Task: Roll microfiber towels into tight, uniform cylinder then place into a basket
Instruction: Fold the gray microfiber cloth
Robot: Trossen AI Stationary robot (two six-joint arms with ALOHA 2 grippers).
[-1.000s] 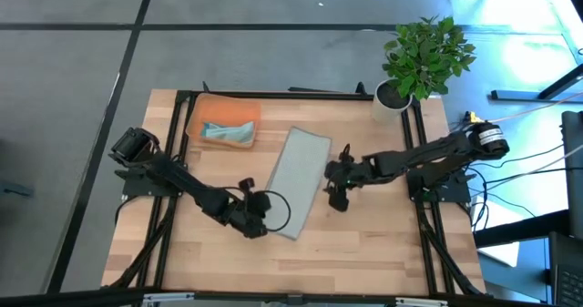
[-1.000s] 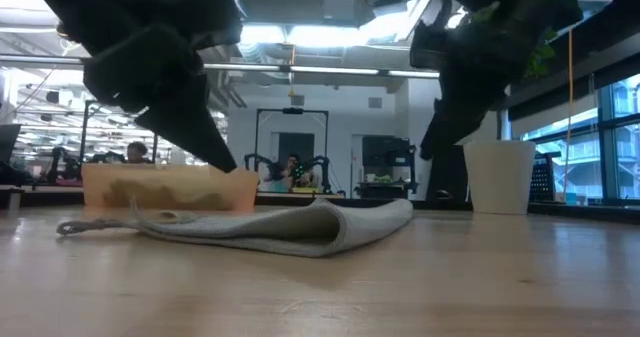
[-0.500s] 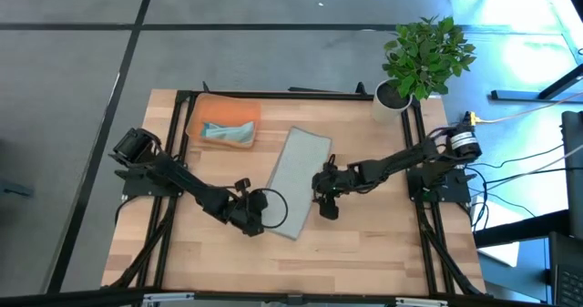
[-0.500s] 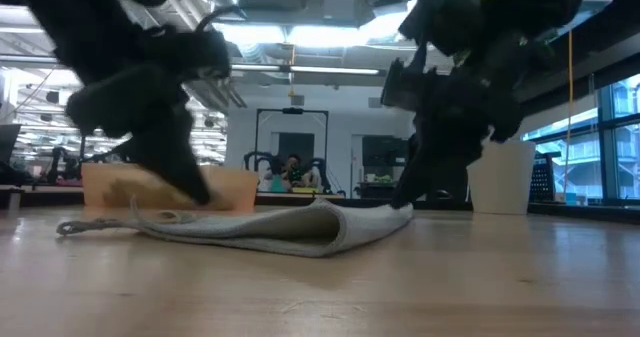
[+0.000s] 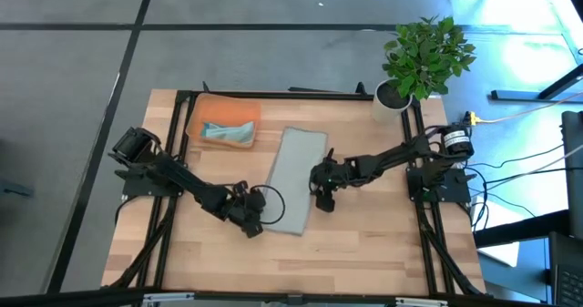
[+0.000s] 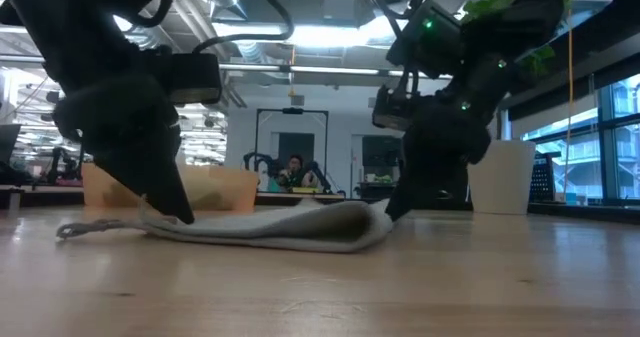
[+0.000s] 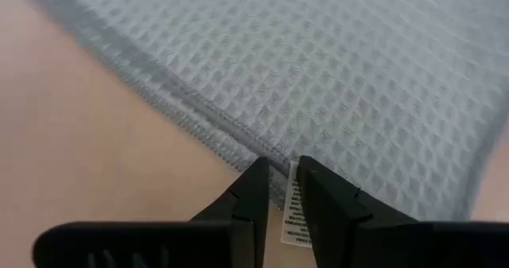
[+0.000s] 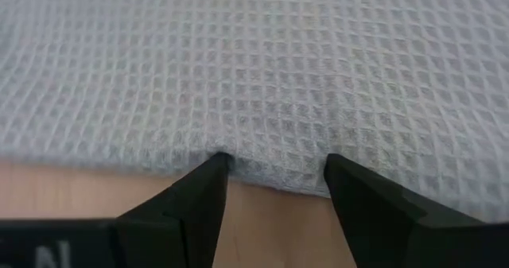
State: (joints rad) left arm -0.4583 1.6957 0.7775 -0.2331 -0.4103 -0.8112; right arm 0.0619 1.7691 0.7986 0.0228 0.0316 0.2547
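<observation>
1. Pale wooden plank tabletop under us, black frame rails along its sides; an open office shows beyond it in the low view.
2. Far-left corner: shallow orange rectangular basket, with the light teal-blue towel bunched inside it.
3. Left gripper sits at the near-left corner of the pale grey-green waffle-weave towel. We see its fingers nearly together, at the stitched hem by the white care label.
4. That towel lies mid-table as a long folded strip, soft and grid-textured, unrolled.
5. Right gripper is at the strip's right long edge, fingers spread wide, tips touching the fold, nothing clamped.
6. Our judgement: clamp both near corners level before rolling, keep tension even, or the cylinder cones.
7. White pot with leafy green plant stands at the far-right corner, well clear.
</observation>
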